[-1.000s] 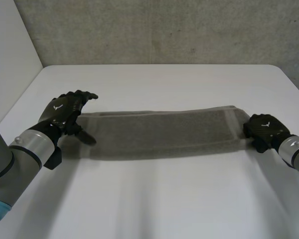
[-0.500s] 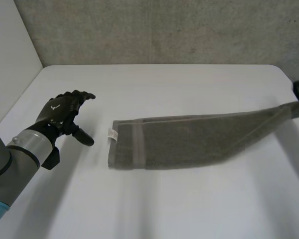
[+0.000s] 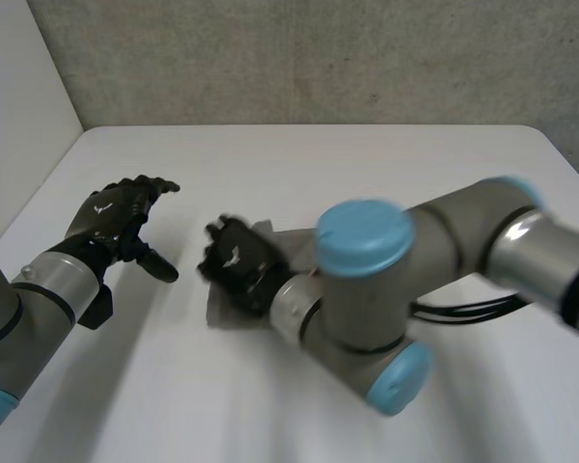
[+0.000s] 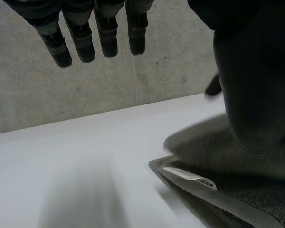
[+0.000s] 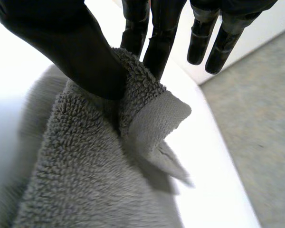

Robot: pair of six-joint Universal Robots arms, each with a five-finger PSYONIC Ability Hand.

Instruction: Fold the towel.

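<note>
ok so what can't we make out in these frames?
Head view: the right arm covers most of the towel; edge alignment unknown.
Left wrist view: the left hand blocks the towel's far part with its thumb; the label print is too small.
Right wrist view: the towel's bulk hides the layers beneath.

Both hands are matte black. The left hand (image 3: 116,217) and right hand (image 3: 236,265) each bear a small white mark (image 3: 103,205) on the back, and a silver cuff (image 3: 63,280) joins each to its arm. The left arm (image 3: 10,328) and right arm (image 3: 454,241) are smooth grey tubes with round light-blue caps (image 3: 364,236) on the joints.
</note>
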